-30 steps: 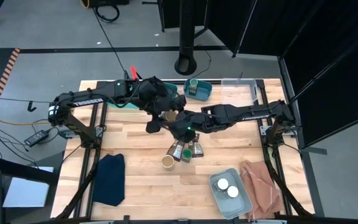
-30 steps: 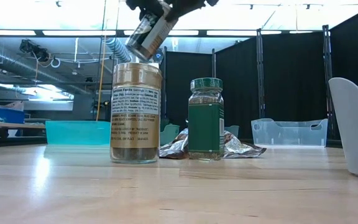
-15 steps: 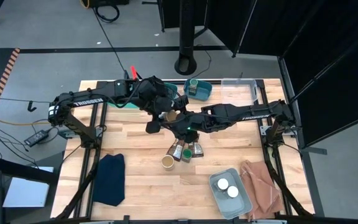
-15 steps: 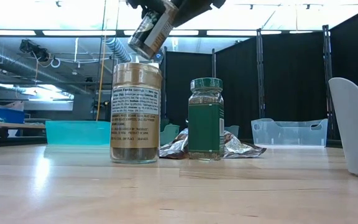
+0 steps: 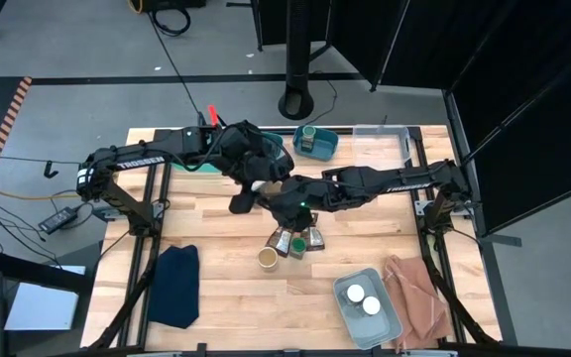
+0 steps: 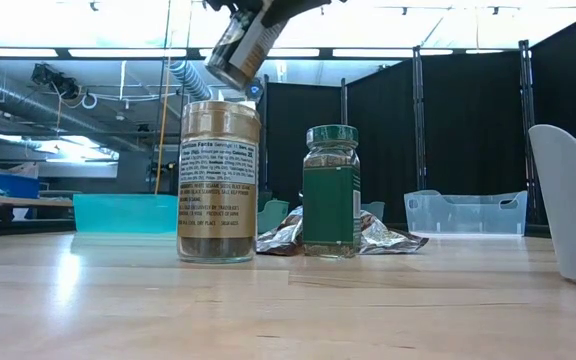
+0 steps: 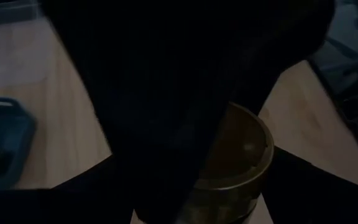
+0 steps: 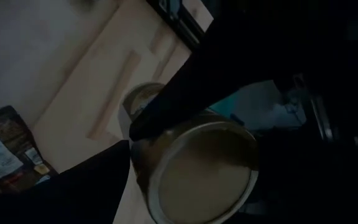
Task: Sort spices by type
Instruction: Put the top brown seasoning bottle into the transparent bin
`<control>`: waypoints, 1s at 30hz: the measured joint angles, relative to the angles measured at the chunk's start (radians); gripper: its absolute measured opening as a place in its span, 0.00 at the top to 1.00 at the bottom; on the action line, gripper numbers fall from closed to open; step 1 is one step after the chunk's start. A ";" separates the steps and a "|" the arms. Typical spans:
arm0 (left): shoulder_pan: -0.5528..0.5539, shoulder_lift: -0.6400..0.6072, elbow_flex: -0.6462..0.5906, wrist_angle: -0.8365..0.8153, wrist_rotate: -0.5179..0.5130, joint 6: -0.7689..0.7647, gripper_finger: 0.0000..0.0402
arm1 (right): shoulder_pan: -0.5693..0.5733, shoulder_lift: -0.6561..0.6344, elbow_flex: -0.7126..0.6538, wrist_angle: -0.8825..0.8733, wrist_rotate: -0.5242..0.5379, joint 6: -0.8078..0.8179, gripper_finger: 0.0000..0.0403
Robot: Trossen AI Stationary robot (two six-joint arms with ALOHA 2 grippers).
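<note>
Wooden bench (image 5: 206, 248), framed by black curtains and a grey floor.

Tan-topped jar (image 6: 236, 45): held tilted in the air above the bench's middle, gripped between the fingers of the left gripper (image 5: 259, 184); the same gold lid is seen in the left wrist view (image 7: 238, 158).

Right gripper (image 5: 284, 201): fingers spread wide, just beside that jar, nothing seen clamped.

Tall tan-lidded jar (image 6: 218, 180) and green-lidded jar (image 6: 331, 190): standing upright near the middle, foil packets (image 6: 378, 233) lying behind them.

Teal bin (image 5: 315, 142), far edge: one green-lidded jar inside.

Pale bin (image 5: 370, 307), near right corner: two white-lidded jars (image 5: 363, 298) inside.

Dark blue cloth (image 5: 173, 285): near left corner.
</note>
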 joint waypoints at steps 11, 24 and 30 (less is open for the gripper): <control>-0.001 0.000 -0.001 -0.009 0.056 0.000 0.31 | 0.000 -0.002 0.001 0.002 -0.056 0.000 0.08; -0.001 0.002 -0.002 -0.010 0.060 0.002 0.31 | 0.000 -0.003 0.002 -0.003 -0.084 0.000 0.30; -0.001 0.002 -0.002 -0.008 0.058 0.002 0.31 | 0.000 -0.003 0.002 -0.003 -0.083 0.000 0.30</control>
